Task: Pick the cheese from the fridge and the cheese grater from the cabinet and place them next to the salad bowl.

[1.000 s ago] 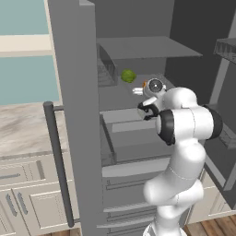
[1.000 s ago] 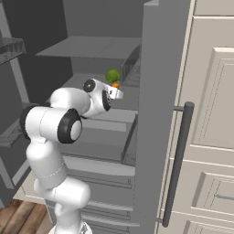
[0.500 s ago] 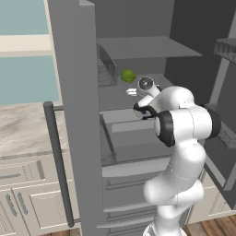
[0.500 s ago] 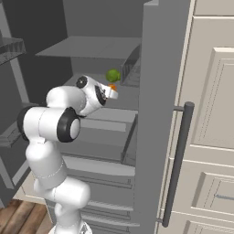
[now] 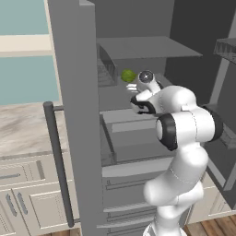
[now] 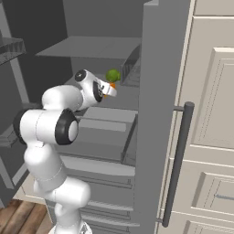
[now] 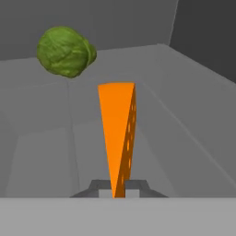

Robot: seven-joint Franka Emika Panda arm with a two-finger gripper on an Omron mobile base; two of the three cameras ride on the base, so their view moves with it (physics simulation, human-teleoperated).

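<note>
orange cheese (image 7: 117,138) now clenched in our gripper (image 7: 118,188), arm pulled nearer the fridge (image 5: 76,115) door since a second ago; carry-out seems next.

Bright orange cheese (image 7: 116,138) with small paler holes along one side; mottled green ball (image 7: 66,51); plain grey fridge (image 5: 76,115) shelves.

Orange cheese (image 7: 117,138) wedge in gripper (image 7: 119,185); green ball (image 7: 66,50) beyond
</note>
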